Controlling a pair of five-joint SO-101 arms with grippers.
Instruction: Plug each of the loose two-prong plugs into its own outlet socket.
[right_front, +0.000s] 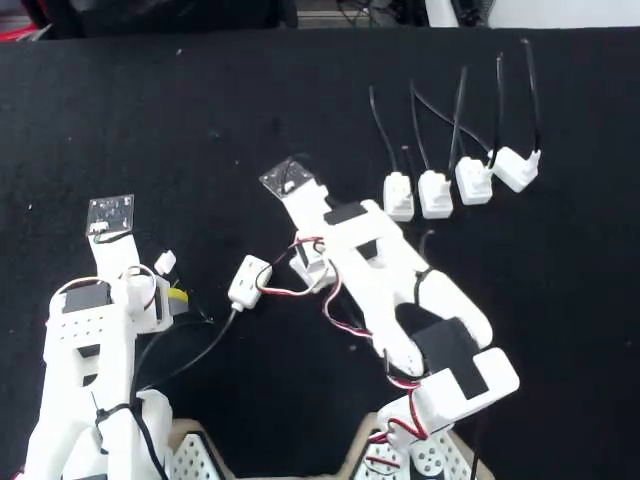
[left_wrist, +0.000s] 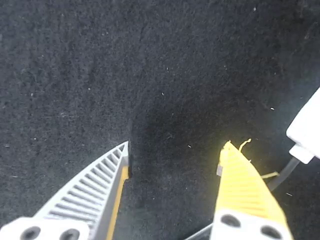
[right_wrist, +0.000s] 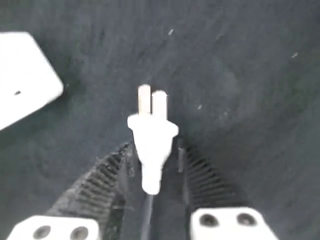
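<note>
A white two-prong plug (right_wrist: 151, 137) sits between the fingers of my right gripper (right_wrist: 154, 147), which is closing on it, prongs pointing away from the wrist. A black cable trails back from the plug. In the high view this gripper (right_front: 293, 185) is near the table's middle. A white outlet block (right_front: 249, 281) with a black cable lies on the mat just to the left of it. My left gripper (left_wrist: 175, 147) is open over bare black mat with nothing in it. The white outlet block on its black cable lies to the right of the yellow finger (left_wrist: 242, 185). In the high view the left gripper (right_front: 112, 215) is at the left.
A row of several white blocks (right_front: 435, 193) with black cables stands at the back right. A white block (right_wrist: 25, 75) lies at the edge of the right wrist view. Black mat (right_front: 200, 120) covers the table. Red and black wires hang along the right arm (right_front: 400, 290).
</note>
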